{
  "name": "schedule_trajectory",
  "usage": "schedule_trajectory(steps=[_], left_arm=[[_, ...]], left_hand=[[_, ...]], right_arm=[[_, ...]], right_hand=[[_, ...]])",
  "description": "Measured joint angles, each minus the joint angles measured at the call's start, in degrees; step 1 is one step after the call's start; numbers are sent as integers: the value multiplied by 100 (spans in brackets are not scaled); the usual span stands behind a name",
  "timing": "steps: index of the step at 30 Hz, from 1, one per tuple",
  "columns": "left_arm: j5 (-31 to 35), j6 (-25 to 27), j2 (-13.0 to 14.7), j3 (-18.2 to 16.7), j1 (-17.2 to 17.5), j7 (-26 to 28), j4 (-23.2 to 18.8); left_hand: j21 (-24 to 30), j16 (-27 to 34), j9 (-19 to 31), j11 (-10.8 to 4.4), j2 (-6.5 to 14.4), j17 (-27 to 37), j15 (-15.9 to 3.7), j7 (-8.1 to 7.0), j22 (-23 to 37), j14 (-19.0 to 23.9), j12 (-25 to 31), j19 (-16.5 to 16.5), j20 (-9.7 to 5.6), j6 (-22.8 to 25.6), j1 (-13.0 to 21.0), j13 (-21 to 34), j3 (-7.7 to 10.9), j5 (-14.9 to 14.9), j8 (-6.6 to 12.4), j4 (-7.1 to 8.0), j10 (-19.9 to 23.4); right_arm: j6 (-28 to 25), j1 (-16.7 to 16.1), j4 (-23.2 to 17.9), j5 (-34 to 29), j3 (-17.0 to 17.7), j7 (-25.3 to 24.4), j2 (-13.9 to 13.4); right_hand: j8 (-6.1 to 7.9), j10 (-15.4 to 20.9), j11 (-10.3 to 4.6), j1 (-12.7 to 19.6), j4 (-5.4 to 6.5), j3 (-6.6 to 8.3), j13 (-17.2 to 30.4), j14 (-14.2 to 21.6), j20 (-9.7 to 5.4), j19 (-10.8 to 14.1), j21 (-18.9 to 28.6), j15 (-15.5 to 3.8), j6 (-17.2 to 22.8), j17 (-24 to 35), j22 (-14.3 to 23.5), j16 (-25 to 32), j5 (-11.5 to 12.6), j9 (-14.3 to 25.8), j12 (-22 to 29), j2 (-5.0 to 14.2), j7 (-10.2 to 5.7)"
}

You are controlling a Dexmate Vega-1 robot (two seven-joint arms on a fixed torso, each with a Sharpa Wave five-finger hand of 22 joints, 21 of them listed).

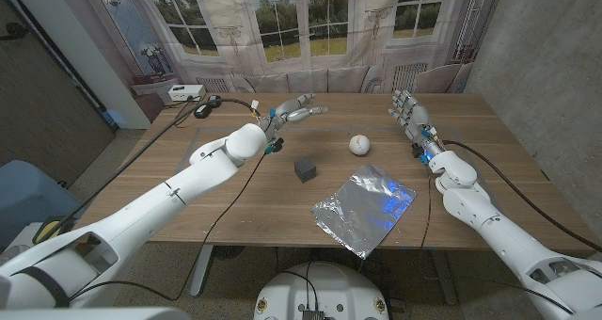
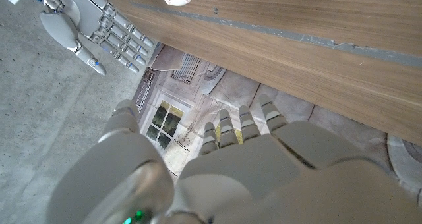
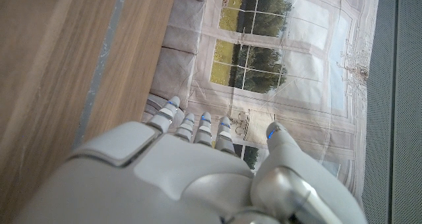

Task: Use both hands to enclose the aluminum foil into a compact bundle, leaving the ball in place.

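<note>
Foil (image 1: 365, 208) flat, apparently uncrumpled | ball (image 1: 358, 144) beside | hands (image 1: 293, 112) (image 1: 408, 107) raised, empty

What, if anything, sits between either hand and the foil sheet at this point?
For the left hand, the dark cube sits on the table roughly on the line to the aluminum foil. For the right hand, nothing visible does; the baseball sits off to the side of that path.

foil sheet (image 1: 364, 208): 1 | ball (image 1: 358, 144): 1 | dark cube (image 1: 306, 168): 1 | hands (image 1: 293, 112): 2
</note>
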Motion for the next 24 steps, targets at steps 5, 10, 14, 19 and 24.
schedule_trajectory(steps=[5, 10, 14, 19, 24], left_arm=[[253, 275, -28, 136, -142, -272, -39], [425, 481, -74, 364, -425, -553, -81], [545, 664, -91, 507, -579, -791, -128], [726, 958, -95, 714, -820, -1139, -247], [974, 1325, -92, 806, -919, -1534, -316]], left_hand=[[56, 167, 0, 37, -54, 73, -116, 103, 6, 388, 62, 253, -73, 194, 99, 50, -19, 0, 43, -29, 124], [208, 489, 25, 63, 11, 359, -165, 264, 43, 825, 211, 686, -296, 548, 34, 181, -129, 35, 110, 80, 373], [268, 736, 25, 40, 53, 579, -225, 250, 71, 1006, 302, 925, -136, 770, -8, 281, -152, 35, 155, 104, 537], [316, 1070, 52, -55, 52, 849, -325, 140, 97, 1299, 579, 1221, -8, 1242, -7, 462, -186, 35, 232, 117, 961], [435, 1327, 100, -133, 86, 1063, -412, 57, 123, 1624, 913, 1565, 18, 1809, 147, 665, -214, 35, 338, 88, 1323]], right_arm=[[30, -59, -18, 20, 48, 3, -15], [91, -110, -29, 65, 89, 6, -27], [121, -146, -42, 86, 114, 6, -32], [158, -188, -53, 109, 145, 6, -37], [169, -218, -57, 117, 168, 7, -38]], right_hand=[[0, 0, 0, 0, 0, 0, 0, 0, 31, 32, 0, 0, 0, 0, 0, 0, 0, 0, 0, 0, 0], [0, 0, 0, 0, -24, -24, 0, 0, 31, 32, 0, 0, 0, 0, 0, 0, 0, 0, 22, 0, 0], [0, 32, -32, 0, -24, -24, 0, -1, 31, 32, 0, -1, 0, 0, 0, 0, 0, 0, 22, 0, 0], [0, 31, -32, -1, -24, -25, -1, -1, 31, 31, 0, -1, 0, 0, 0, 0, 0, 0, 22, 0, 0], [0, 36, -27, -1, -24, -25, -1, -1, 31, 31, 0, -1, 0, 0, 0, 0, 0, 0, 22, 0, 0]])
